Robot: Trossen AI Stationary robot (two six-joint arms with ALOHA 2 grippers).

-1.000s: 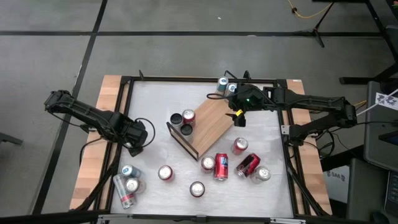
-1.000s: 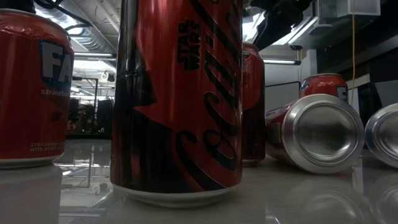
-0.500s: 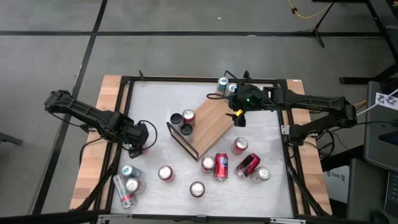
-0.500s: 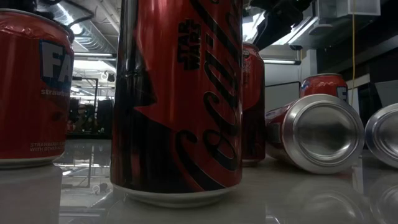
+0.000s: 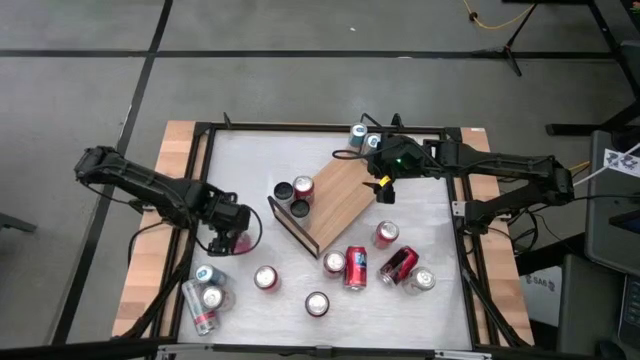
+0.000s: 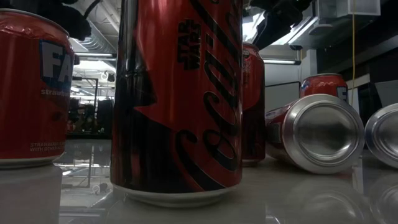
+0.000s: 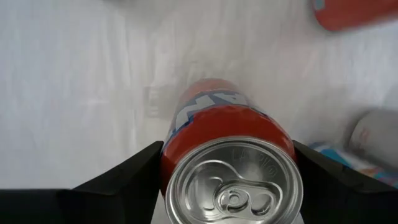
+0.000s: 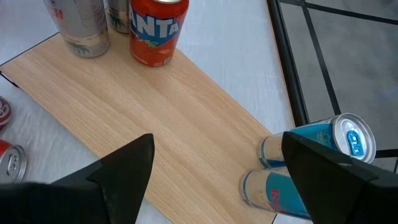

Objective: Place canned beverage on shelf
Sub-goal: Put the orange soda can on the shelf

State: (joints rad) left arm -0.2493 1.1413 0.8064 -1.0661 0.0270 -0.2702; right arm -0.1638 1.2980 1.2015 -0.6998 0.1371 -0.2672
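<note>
Left claw (image 5: 232,238) moved in, now straddles red can (image 7: 229,155), grip unconfirmed; right claw (image 5: 383,188) open over shelf (image 5: 335,200). You open next.

Overhead, straight down on the whole desk (image 5: 250,160). Low, level across it, close against a red can (image 6: 180,99) (also seen from above). Wrist views, near: left over an orange can (image 7: 230,155), right over the shelf (image 8: 155,118).

Two dark jointed arms, black cables.
</note>
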